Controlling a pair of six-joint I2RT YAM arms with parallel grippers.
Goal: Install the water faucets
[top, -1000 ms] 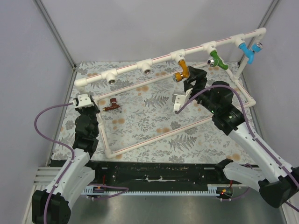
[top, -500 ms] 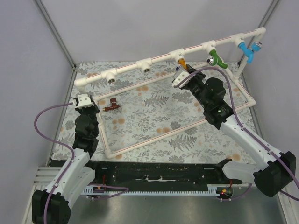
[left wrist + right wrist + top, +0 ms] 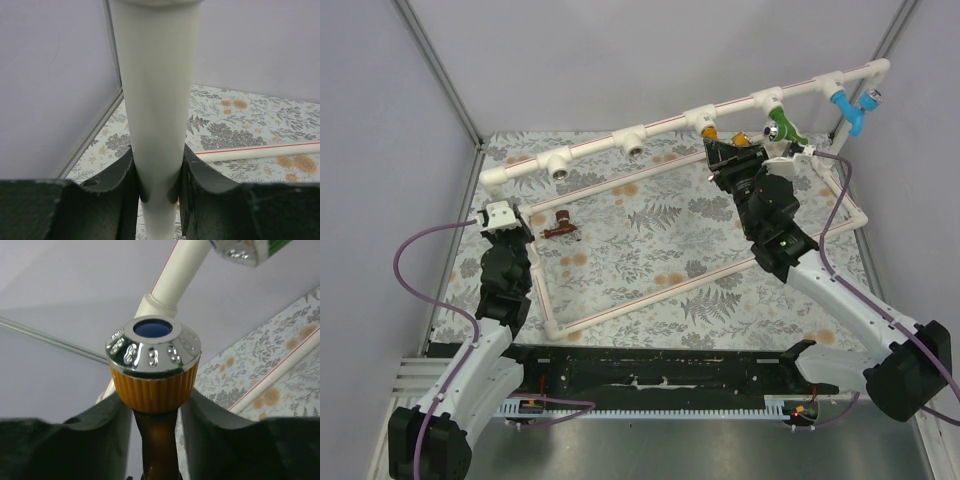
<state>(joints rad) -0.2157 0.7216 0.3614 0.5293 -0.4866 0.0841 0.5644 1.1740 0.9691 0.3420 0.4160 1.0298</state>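
- Judging by the layout, the job looks abt half done at best: one faucet is up at the rail and the other is not yet picked up.
- The orange-yellow faucet [image 3: 152, 382] sits at a socket on the white pipe rail [image 3: 600, 150], just beside the green tap [image 3: 782, 126]. The blue tap [image 3: 848, 108] is further along the same rail.
- The right end effector [image 3: 155, 412] is pinching this faucet's stem, w/ a finger on each side just under the ribbed collar and silvery cap.
- It can't be told whether the faucet is screwed fully home, so tightening prob. remains.
- The dark reddish-brown faucet [image 3: 560, 226] lies on its side on the counter [image 3: 650, 240]. It is near the left end effector [image 3: 157, 175] but apart from it.
- The left end effector is pressed tight around an upright pipe [image 3: 157, 90], likely bracing the frame, and carries no faucet.
- Two open sockets [image 3: 560, 167] show on the rail toward the left arm's side.
- Left to do: finish seating the orange-yellow faucet, let go, then pick up the dark reddish-brown faucet and fit it into an open socket.
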